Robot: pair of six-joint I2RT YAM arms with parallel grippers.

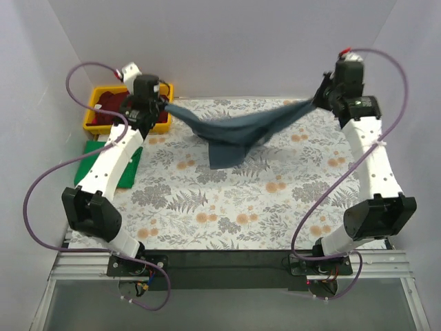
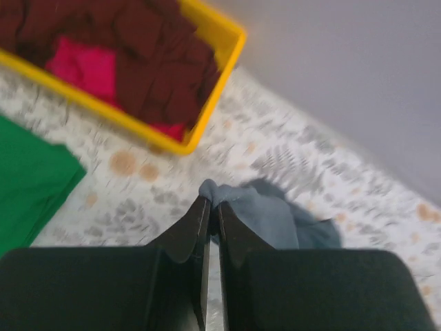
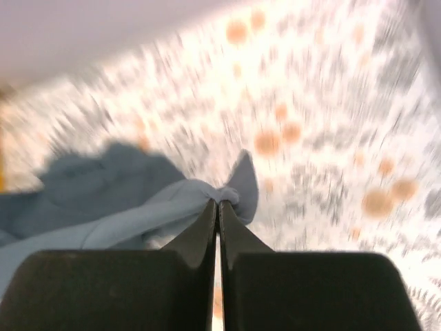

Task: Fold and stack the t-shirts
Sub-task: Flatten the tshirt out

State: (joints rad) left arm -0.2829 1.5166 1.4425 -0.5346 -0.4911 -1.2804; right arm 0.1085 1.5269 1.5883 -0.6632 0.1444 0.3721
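Both sets of jaws are pinched tight on the blue shirt: left jaws on one bunched end, right jaws on the other. It's slung between them above the far half of the floral surface. The middle sags down into a point, and I can't tell if it touches down. The green shirt lies flat at the left edge, partly under my left arm, just in front of the yellow bin. The bin has dark red shirts and a pink one piled inside. The right wrist view is pretty blurry.
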